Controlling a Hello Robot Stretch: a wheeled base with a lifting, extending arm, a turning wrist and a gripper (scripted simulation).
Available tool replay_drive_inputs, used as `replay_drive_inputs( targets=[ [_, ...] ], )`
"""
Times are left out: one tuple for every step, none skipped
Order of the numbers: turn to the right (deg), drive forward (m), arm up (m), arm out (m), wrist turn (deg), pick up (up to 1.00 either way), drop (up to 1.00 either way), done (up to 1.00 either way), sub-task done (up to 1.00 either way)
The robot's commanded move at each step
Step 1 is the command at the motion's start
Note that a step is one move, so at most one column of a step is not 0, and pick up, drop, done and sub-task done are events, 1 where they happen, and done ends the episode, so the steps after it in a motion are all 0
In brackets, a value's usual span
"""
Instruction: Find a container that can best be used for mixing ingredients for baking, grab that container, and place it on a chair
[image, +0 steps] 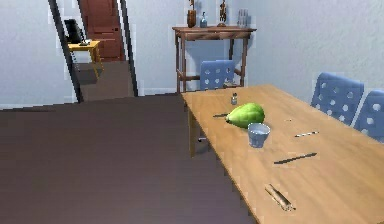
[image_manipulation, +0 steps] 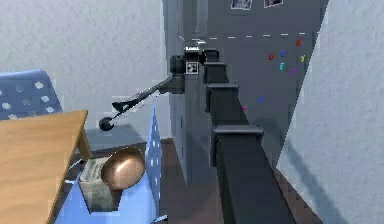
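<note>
A round copper-brown bowl (image_manipulation: 122, 168) rests low on a blue chair (image_manipulation: 153, 140) beside the wooden table's corner (image_manipulation: 40, 150). A pale, boxy thing (image_manipulation: 93, 180) lies against the bowl. The dark arm (image_manipulation: 235, 150) rises from the bottom edge. The gripper (image_manipulation: 110, 113) reaches left from it, and its thin fingers (image_manipulation: 140, 96) end a little above the bowl. I cannot tell whether it holds anything. In the forward view the long wooden table (image: 330, 170) carries a green fruit-like thing (image: 245, 114), a small pale blue cup (image: 259, 134) and some cutlery (image: 295, 157).
Blue chairs (image: 336, 96) line the table's far side, one (image: 216, 73) stands at its end and another (image_manipulation: 25, 95) behind it. A tall grey cabinet (image_manipulation: 270, 90) with coloured magnets stands behind the arm. A side table (image: 212, 38) holds bottles. A doorway (image: 100, 50) opens at the left past bare dark floor (image: 90, 160).
</note>
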Motion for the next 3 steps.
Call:
replay_drive_inputs(
  targets=[
    [0.0,0.0,0.0,0.0,-39.0,0.0,0.0,0.0,0.0],
    [0.0,0.0,0.0,-0.4,0.0,0.0,0.0,0.0,0.0],
    [-15.0,0.0,0.0,0.0,0.0,0.0,0.0,0.0,0.0]
  ],
)
